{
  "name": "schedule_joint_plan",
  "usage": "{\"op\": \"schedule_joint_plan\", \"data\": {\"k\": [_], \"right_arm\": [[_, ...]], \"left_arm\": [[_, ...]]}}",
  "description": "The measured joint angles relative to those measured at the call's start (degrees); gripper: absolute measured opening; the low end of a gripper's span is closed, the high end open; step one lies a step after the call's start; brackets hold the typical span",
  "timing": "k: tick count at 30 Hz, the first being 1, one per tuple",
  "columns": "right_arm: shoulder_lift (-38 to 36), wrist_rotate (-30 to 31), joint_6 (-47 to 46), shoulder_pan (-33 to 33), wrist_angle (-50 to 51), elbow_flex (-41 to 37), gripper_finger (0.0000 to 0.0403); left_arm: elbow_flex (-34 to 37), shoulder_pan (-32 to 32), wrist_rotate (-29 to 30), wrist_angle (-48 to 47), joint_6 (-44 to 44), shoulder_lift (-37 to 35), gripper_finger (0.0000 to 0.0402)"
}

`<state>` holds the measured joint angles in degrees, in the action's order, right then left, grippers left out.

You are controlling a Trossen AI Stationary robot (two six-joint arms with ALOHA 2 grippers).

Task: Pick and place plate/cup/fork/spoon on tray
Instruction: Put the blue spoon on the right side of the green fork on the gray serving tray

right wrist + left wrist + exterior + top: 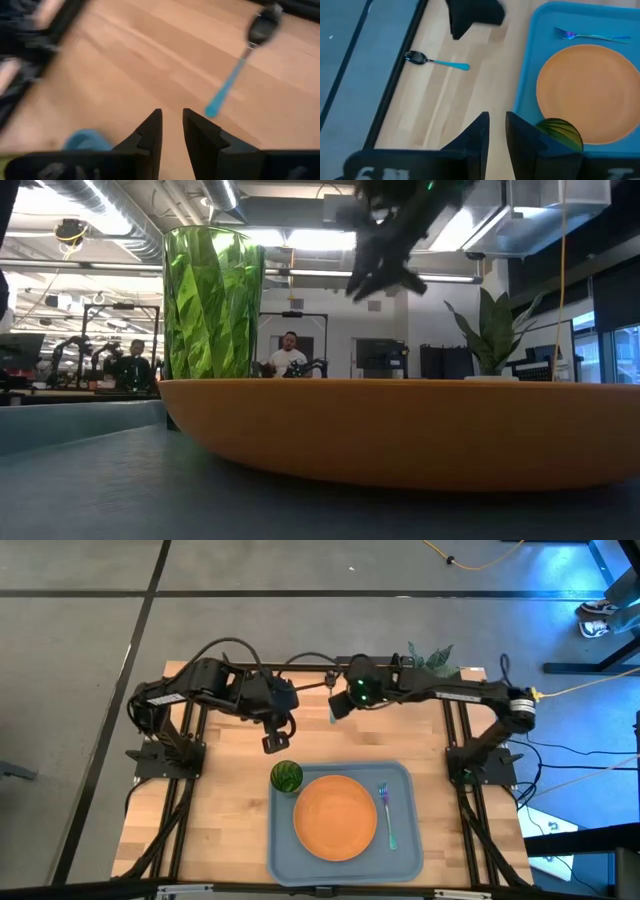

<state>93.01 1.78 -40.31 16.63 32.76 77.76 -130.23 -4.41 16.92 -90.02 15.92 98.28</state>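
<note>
The grey-blue tray [405,850] lies at the table's near middle. On it rest the orange plate [335,817], the dark-green cup [287,777] upright at the tray's far left corner, and the purple-headed fork [386,812] right of the plate. The spoon [435,61] lies flat on the bare wood near the far edge, also seen in the right wrist view [240,65]. My left gripper [277,737] hovers just beyond the cup, empty, its fingers nearly together [497,125]. My right gripper [340,705] hangs over the spoon, empty, its fingers nearly together [172,125].
A leafy plant in a white pot [430,658] stands at the table's far right corner. Bare wood lies left of the tray and between the tray and the far edge. In the low view, people sit in the room beyond the table.
</note>
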Motion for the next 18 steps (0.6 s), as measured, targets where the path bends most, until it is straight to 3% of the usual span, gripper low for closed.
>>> {"op": "schedule_joint_plan", "data": {"k": [6,18], "right_arm": [[7.3,0.0,-2.5,3.3,-0.4,0.0,0.0081],[19.3,-1.5,7.6,7.6,-12.4,0.0,0.0081]], "left_arm": [[0.0,2.3,1.0,0.0,-2.2,0.0,0.0057],[0.0,6.3,0.8,0.0,-1.1,0.0,0.0057]]}}
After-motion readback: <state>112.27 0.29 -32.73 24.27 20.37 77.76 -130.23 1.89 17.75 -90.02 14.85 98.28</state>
